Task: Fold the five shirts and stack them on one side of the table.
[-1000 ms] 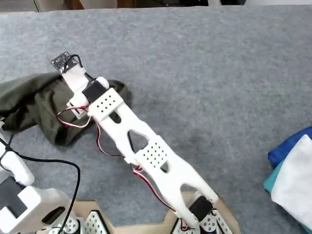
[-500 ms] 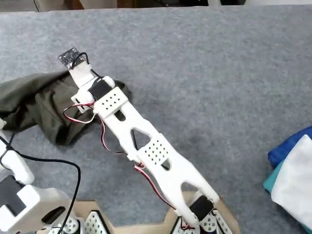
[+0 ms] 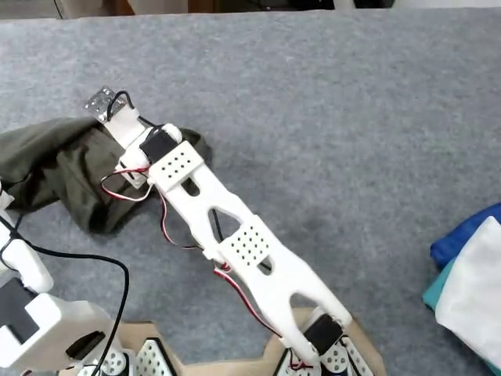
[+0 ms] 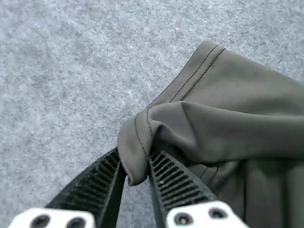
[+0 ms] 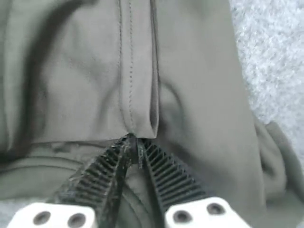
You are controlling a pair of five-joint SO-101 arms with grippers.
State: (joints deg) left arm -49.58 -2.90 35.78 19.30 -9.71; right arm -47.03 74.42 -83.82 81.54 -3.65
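Olive shirt [image 3: 55,168] lies crumpled on the grey table [image 3: 329,117]. The left gripper [image 4: 135,166] pinches a fold of its hem. The right gripper [image 5: 135,142] has its fingers clamped on a stitched seam.

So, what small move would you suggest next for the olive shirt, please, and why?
Probably lift slightly and draw the arms apart to spread it. The left pincer and right pincer are each shut on a stitched edge of the olive shirt, which lies bunched on the table.
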